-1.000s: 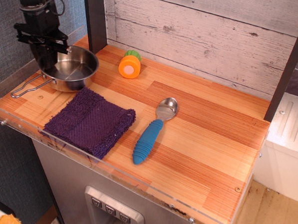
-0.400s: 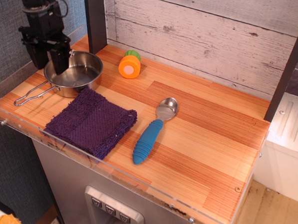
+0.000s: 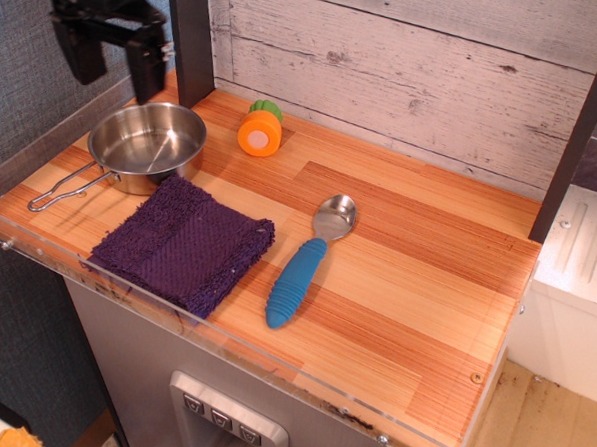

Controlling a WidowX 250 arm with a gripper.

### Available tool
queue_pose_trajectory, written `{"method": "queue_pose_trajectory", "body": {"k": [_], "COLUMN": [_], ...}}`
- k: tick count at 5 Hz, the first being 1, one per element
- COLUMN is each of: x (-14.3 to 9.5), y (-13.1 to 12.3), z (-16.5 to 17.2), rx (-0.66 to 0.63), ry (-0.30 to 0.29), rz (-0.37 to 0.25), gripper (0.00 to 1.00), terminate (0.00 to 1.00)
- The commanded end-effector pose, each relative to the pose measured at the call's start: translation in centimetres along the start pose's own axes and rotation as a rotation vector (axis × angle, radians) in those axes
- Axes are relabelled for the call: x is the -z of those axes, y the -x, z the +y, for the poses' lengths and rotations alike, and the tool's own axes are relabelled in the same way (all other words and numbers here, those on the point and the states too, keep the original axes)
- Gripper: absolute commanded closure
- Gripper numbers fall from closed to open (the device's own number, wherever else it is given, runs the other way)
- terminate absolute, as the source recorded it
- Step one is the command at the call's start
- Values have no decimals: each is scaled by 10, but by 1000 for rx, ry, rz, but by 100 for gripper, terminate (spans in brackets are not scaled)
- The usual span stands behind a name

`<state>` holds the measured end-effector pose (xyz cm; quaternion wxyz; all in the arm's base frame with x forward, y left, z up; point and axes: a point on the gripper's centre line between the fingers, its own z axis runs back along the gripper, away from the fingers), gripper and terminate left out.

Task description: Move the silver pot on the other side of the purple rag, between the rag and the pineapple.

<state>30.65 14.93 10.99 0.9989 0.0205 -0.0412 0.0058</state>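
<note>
The silver pot (image 3: pixel 147 146) stands on the wooden counter at the back left, its wire-loop handle (image 3: pixel 60 188) pointing to the front left. The purple rag (image 3: pixel 182 242) lies just in front of it, its far edge touching the pot's base. The pineapple (image 3: pixel 259 129) lies on its side to the right of the pot, near the wall. My gripper (image 3: pixel 117 59) is open and empty, hanging well above the pot's far left rim, with both fingers apart.
A blue-handled spoon (image 3: pixel 303 266) lies right of the rag, its bowl pointing to the wall. A dark post (image 3: pixel 191 38) stands right behind the gripper. A clear plastic lip (image 3: pixel 213 329) runs along the counter's front and left edges.
The gripper was down over the pot's left rim. It has let go and risen straight up, clear of the pot. The pot shifted slightly right, then stayed put.
</note>
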Motion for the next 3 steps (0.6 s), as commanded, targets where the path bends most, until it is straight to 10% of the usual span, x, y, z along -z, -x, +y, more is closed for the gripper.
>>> {"method": "queue_pose_trajectory", "body": {"k": [1, 2, 3], "x": [-29, -29, -29], "y": [-3, -3, -3], "z": [-36, -36, -36], "rx": [80, 80, 80], "ry": [8, 8, 8], "rz": [-59, -59, -59], "gripper": [0, 0, 0], "terminate": [0, 0, 100]}}
